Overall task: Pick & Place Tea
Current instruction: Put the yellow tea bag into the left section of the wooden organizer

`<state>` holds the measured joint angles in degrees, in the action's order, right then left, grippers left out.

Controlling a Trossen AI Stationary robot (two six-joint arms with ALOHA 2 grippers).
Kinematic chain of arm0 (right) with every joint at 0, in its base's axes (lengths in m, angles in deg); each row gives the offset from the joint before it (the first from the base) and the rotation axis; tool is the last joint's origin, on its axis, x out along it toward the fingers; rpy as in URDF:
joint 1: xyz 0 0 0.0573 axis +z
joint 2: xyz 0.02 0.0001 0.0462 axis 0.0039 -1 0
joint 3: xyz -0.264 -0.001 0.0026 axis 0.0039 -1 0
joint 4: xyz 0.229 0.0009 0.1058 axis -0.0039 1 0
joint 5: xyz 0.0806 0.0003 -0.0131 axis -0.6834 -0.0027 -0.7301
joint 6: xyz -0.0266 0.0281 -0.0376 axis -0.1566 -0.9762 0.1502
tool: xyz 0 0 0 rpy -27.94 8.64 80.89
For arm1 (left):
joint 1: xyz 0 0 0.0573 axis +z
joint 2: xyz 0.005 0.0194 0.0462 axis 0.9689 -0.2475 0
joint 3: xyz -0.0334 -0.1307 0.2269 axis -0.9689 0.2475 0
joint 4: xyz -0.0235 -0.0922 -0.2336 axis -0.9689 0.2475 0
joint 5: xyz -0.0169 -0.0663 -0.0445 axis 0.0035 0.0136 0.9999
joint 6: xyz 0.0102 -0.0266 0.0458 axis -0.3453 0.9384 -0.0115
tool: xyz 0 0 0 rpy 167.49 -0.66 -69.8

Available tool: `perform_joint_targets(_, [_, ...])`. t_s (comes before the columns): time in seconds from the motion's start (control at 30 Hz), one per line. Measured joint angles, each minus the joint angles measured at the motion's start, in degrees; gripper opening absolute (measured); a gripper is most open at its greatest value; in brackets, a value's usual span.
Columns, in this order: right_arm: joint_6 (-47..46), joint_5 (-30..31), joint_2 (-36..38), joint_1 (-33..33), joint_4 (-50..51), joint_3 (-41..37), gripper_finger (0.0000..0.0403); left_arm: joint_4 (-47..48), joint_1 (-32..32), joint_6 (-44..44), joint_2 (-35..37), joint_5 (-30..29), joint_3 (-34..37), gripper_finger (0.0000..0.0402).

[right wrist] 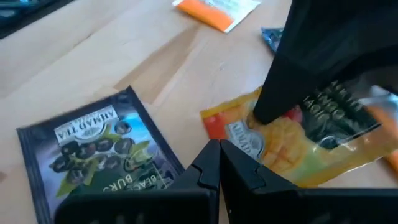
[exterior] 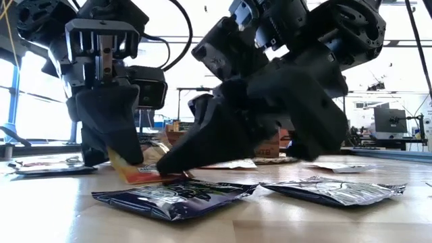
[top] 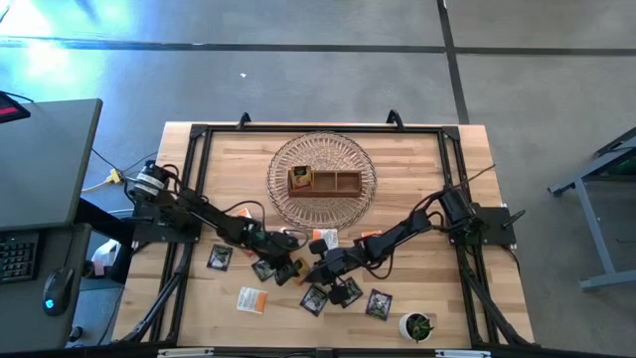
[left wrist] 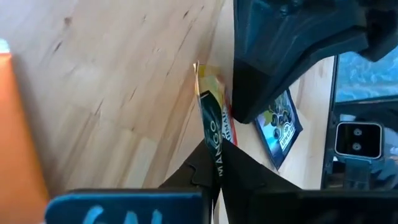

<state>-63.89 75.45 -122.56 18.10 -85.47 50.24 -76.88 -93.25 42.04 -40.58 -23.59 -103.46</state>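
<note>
Left gripper (left wrist: 214, 163): pinched shut on yellow-red mango tea sachet (left wrist: 214, 121), held on edge against the table (top: 397, 298), front centre. Right gripper (right wrist: 219, 163): closed, empty, just beside same sachet; black sachet (right wrist: 99, 152) nearby.

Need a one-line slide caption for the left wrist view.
Left gripper shut on a yellow mango tea sachet, lifting it edge-on beside the right gripper.
</note>
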Motion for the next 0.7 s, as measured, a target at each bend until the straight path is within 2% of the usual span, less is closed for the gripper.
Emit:
perform_joint_targets(0.13, [0.0,1.6,4.2,0.0,2.5,0.0,0.0004,4.5,1.9,-3.1,0.7,3.9,-1.7,0.0015])
perform_joint_targets(0.2, [0.1,2.6,7.6,0.0,6.5,0.0,0.0007,10.3,4.0,-5.6,2.3,6.6,-2.8,0.0006])
perform_joint_targets(0.33, [1.6,6.9,15.8,0.0,18.1,0.0,0.0008,24.9,9.3,-15.3,7.7,5.8,-6.6,0.0006])
perform_joint_targets(0.43, [3.5,13.2,21.3,-0.3,25.0,0.0,0.0005,38.2,14.0,-24.8,12.4,1.7,-11.4,0.0003])
perform_joint_targets(0.53, [5.0,19.1,25.4,-1.2,29.0,0.0,0.0002,50.6,18.4,-35.4,16.1,-5.7,-17.1,0.0003])
perform_joint_targets(0.6, [6.2,21.3,27.3,-2.1,30.6,-0.1,0.0002,55.4,21.1,-43.2,17.3,-12.0,-20.8,0.0003])
perform_joint_targets(0.7, [6.5,21.4,28.8,-4.0,30.6,0.0,0.0006,59.9,25.6,-53.2,17.2,-19.2,-24.9,0.0003])
